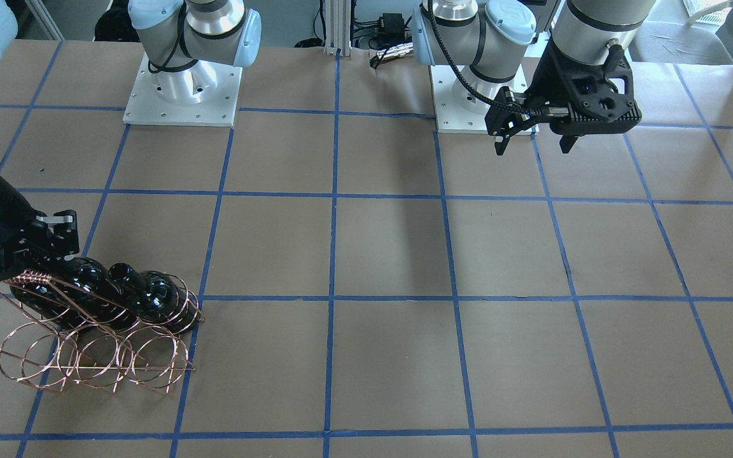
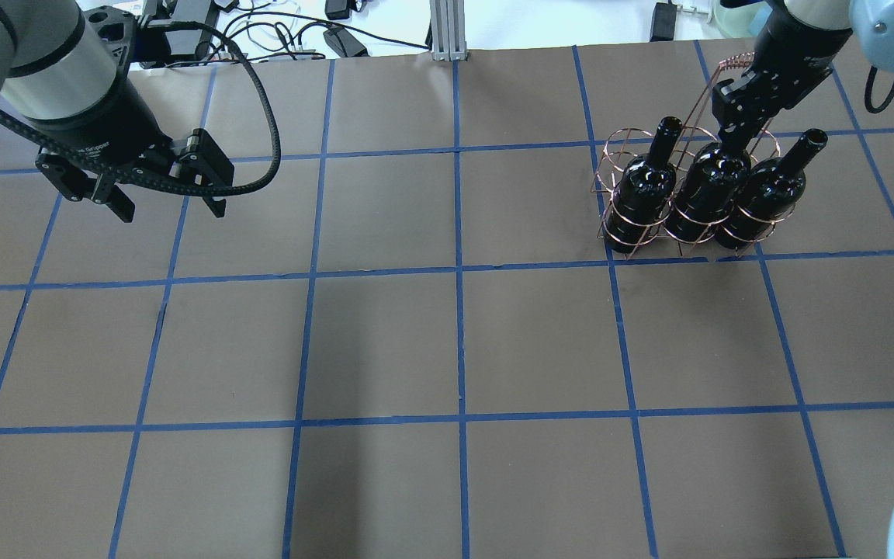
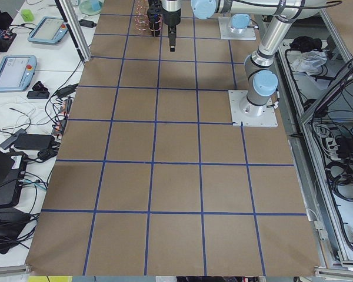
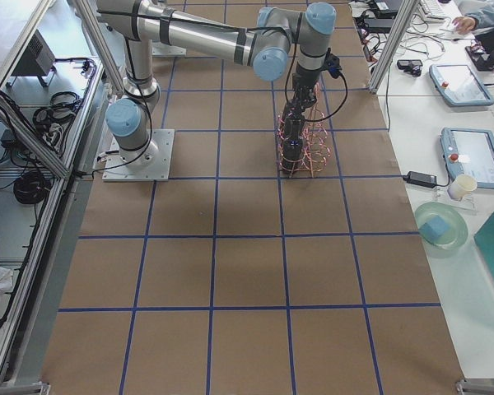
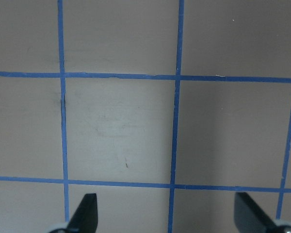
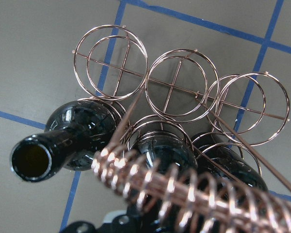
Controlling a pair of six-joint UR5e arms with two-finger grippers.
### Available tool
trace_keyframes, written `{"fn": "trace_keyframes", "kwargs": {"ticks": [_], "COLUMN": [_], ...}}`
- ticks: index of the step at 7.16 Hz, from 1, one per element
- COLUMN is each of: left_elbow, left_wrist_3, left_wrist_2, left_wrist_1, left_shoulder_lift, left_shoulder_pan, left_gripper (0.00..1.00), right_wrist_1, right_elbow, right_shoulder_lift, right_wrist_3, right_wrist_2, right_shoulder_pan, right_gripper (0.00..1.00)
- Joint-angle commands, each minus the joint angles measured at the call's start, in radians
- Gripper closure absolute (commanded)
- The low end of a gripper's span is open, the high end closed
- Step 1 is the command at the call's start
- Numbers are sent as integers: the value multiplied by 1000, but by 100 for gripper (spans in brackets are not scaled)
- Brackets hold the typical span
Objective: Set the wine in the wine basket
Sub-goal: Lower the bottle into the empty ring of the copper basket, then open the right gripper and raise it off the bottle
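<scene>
Black-glass wine (image 2: 707, 194) stands mid of 3 bottles in 1 wine basket (image 6: 182, 191), w/ 2 flanking bottles (image 2: 641, 190) just beside it. Right gripper (image 2: 730, 136) hides its neck, so grip can't be told. Left gripper (image 2: 171, 210) is spread wide, well apart.

Bright, even light; pics mostly sharp.
I see soft broad shadows on the table (image 1: 404, 254) mid-frame in front view & lower centre in overhead; small white glints on the wine (image 2: 707, 186); top edge of overhead blown out; R wrist cam: wine basket handle (image 6: 184, 194) blurred along bottom, bkgd sharp.
</scene>
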Motion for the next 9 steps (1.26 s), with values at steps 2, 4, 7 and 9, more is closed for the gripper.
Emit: {"fn": "trace_keyframes", "kwargs": {"ticks": [2, 4, 7, 9], "left_elbow": [0, 0, 0, 1], "left_wrist_3": [0, 0, 0, 0], "left_wrist_2": [3, 1, 1, 1], "left_wrist_1": [-10, -10, -10, -10], "left_shoulder_lift": [2, 2, 2, 2], "left_shoulder_pan": [0, 0, 2, 2], "left_gripper": [0, 0, 0, 0], "right_wrist_1": [-14, -37, 148, 285], "right_elbow": [30, 15, -88, -87], "right_shoulder_lift": [-2, -14, -117, -236], "right_wrist_3": [5, 16, 19, 199], "right_wrist_2": [0, -3, -3, -9], "right_shoulder_pan": [0, 3, 29, 145], "right_gripper": [64, 0, 0, 0]}}
